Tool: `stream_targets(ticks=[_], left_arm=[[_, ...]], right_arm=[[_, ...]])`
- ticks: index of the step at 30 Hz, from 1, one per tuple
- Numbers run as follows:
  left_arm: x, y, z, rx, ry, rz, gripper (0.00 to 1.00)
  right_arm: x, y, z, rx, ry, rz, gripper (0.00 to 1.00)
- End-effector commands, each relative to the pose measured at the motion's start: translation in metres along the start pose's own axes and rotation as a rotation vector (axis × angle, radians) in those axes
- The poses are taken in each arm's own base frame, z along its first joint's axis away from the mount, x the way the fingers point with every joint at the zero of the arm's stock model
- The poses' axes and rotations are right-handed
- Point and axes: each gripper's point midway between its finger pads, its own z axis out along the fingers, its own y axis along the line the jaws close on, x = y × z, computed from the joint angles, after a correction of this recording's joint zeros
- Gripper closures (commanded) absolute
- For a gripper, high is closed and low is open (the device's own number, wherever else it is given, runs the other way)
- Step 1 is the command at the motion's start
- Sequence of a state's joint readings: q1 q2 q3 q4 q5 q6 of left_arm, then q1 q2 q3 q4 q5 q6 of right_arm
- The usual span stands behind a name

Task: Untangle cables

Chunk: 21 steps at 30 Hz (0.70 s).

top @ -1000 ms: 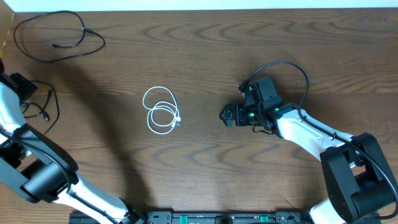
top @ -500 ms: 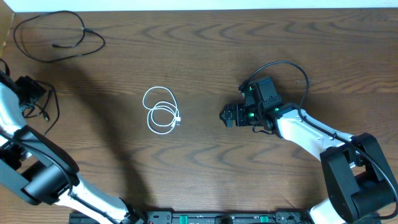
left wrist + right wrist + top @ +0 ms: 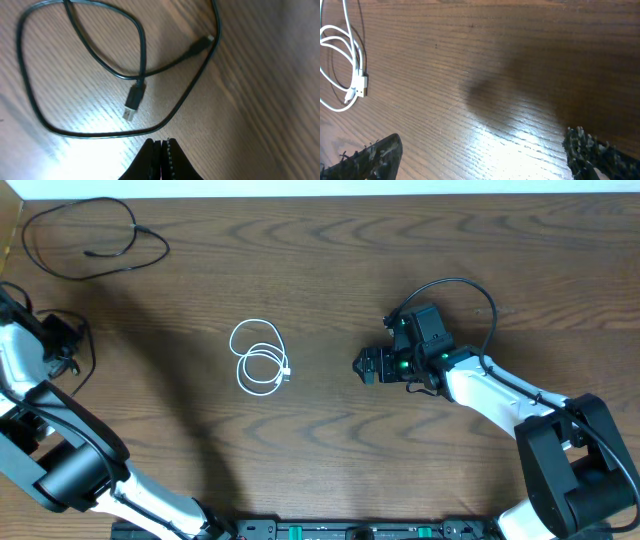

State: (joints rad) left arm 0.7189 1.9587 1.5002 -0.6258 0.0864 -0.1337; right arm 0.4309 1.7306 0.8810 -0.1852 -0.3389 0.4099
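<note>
Cables (image 3: 258,358) apart on wood-grain table (image 3: 330,260); left pincer (image 3: 161,148) closed, empty; right pincer (image 3: 482,144) spread.

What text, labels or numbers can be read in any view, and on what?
None can be read in any view.
White cable, black cable under the left wrist, black cable at the far corner, table: no print visible.
Green marks on the bottom bar: too small to read.
</note>
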Motion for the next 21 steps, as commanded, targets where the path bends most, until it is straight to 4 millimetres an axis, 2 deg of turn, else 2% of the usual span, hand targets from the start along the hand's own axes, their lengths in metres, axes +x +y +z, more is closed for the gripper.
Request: stream_targets(ticks=[1, 3, 5, 10, 15, 21], left_arm=[[0.01, -0.006, 0.005, 0.016, 0.008, 0.023, 0.92], [0.018, -0.015, 0.012, 0.04, 0.015, 0.079, 0.92], [0.029, -0.035, 0.019, 0.101, 0.017, 0.176, 0.92], [0.037, -0.05, 0.031, 0.118, 0.003, 0.212, 0.92], [0.043, -0.044, 0.047, 0.108, 0.033, 0.204, 0.92], [0.044, -0.025, 0.059, 0.051, 0.045, 0.182, 0.92]], right_arm=[[0.0, 0.004, -0.002, -0.001, -0.008, -0.006, 0.01], [0.0, 0.004, -0.002, -0.001, -0.011, -0.007, 0.01], [-0.002, 0.004, -0.002, -0.004, -0.016, -0.009, 0.01], [-0.001, 0.004, -0.002, -0.004, -0.015, -0.009, 0.01], [-0.001, 0.004, -0.002, -0.002, -0.012, -0.008, 0.01], [-0.001, 0.004, -0.002, -0.002, -0.012, -0.008, 0.01]])
